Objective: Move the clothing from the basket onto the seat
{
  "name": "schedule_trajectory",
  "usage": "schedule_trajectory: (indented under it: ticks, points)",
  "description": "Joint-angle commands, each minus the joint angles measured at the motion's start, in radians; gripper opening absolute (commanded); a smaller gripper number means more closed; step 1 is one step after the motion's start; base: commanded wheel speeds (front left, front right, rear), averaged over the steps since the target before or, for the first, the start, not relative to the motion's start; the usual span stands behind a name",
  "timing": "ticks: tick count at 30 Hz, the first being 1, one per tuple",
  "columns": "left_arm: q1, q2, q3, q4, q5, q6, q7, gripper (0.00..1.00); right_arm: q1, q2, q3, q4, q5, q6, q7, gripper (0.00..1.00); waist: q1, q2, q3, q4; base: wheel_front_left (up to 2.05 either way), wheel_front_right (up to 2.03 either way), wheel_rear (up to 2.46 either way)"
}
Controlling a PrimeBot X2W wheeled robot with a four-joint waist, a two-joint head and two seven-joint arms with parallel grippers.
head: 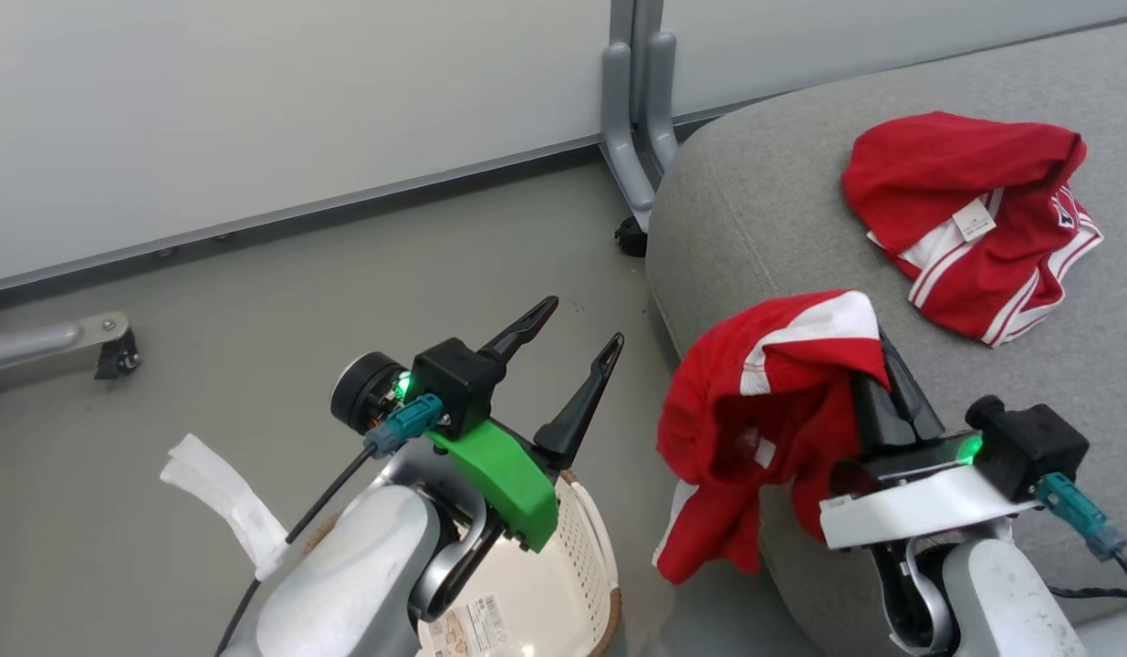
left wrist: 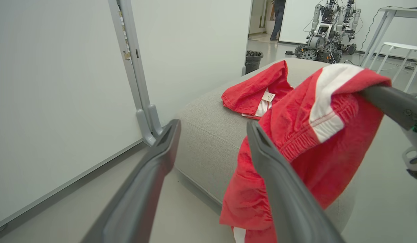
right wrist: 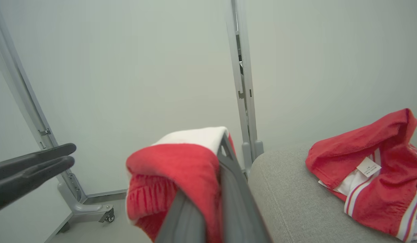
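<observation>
The basket (head: pixel 592 547) sits at the bottom centre of the head view, largely covered by the left forearm. The part of its inside that shows holds pale perforated wall and a printed label (head: pixel 476 625) low down, and a white strip (head: pixel 221 497) sticks out to the left of the forearm. Above the basket the left gripper (head: pixel 581 324) hangs over the grey floor (head: pixel 253 301), its jaws spread wide with nothing between them. The right gripper (head: pixel 892 388), at the lower right of the frame, has its jaws pressed together on one red garment (head: pixel 764 411). The cloth with its white stripe is draped over their tips and hangs in folds, its lower edge dangling in the gap between the basket and the seat (head: pixel 782 210). Whether this hanging cloth touches the seat's rounded front corner I cannot tell. The second red garment (head: pixel 969 219) lies crumpled on top of the seat at the upper right of the frame, well apart from the held one, with white striped trim and a small white tag showing. A grey upright post (head: pixel 636 109) stands on the floor just past the seat's far corner, against a pale wall panel. In the upper right of the left wrist view, beyond the seat, another robot (left wrist: pixel 324 30) and a white stool (left wrist: pixel 402 47) stand in the room.
</observation>
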Motion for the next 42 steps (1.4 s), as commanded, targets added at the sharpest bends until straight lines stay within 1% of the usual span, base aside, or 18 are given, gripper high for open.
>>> schedule_trajectory:
  ticks: [1,5,10,15,19,22,28,32,36,39,42]
  points:
    - [-0.004,0.008,-0.001,-0.006,0.0,0.003,-0.005,1.0,-0.012,-0.003,-0.008,-0.023,0.003,-0.001,-0.003,0.0,0.0,0.0,0.043,-0.062,0.0,0.0,0.0]
    - [-0.028,0.017,-0.005,-0.023,0.009,-0.001,-0.005,1.0,-0.027,-0.002,-0.032,-0.095,0.001,-0.001,-0.003,0.0,0.0,0.0,0.097,-0.139,0.0,0.0,0.0]
    - [-0.052,0.029,-0.011,-0.043,0.02,-0.007,-0.006,1.0,-0.023,0.001,-0.061,-0.161,-0.011,-0.001,-0.003,0.0,0.0,0.0,0.161,-0.219,0.0,0.0,0.0]
    - [-0.062,0.042,-0.024,-0.049,0.022,-0.013,0.002,1.0,-0.007,0.005,-0.097,-0.203,-0.003,-0.001,-0.003,0.0,0.0,0.0,0.201,-0.271,0.0,0.0,0.0]
    - [-0.073,0.044,-0.035,-0.061,0.026,-0.017,0.011,1.0,-0.044,0.006,-0.119,-0.214,-0.005,-0.001,-0.003,0.0,0.0,0.0,0.238,-0.286,0.0,0.0,0.0]
    - [-0.09,0.045,-0.045,-0.082,0.033,-0.02,0.018,1.0,-0.089,0.006,-0.147,-0.217,-0.025,-0.001,-0.003,0.0,0.0,0.0,0.279,-0.274,0.0,0.0,0.0]
    - [-0.142,0.067,-0.054,-0.156,0.049,-0.026,0.046,1.0,-0.256,-0.022,-0.248,-0.221,-0.041,-0.001,-0.003,0.0,0.0,0.0,0.403,-0.201,0.0,0.0,0.0]
    - [-0.176,0.087,-0.056,-0.218,0.06,-0.028,0.072,1.0,-0.411,-0.075,-0.332,-0.182,-0.021,-0.001,-0.003,0.0,0.0,0.0,0.496,-0.151,0.0,0.0,0.0]
    - [-0.205,0.109,-0.06,-0.27,0.072,-0.031,0.093,1.0,-0.581,-0.154,-0.423,-0.099,0.003,-0.001,-0.003,0.0,0.0,0.0,0.586,-0.107,0.0,0.0,0.0]
    - [-0.23,0.115,-0.063,-0.299,0.08,-0.034,0.104,1.0,-0.687,-0.213,-0.488,-0.041,-0.011,-0.001,-0.003,0.0,0.0,0.0,0.651,-0.074,0.0,0.0,0.0]
    - [-0.246,0.124,-0.063,-0.31,0.085,-0.036,0.105,1.0,-0.754,-0.255,-0.539,0.028,-0.028,-0.001,-0.003,0.0,0.0,0.0,0.695,-0.053,0.0,0.0,0.0]
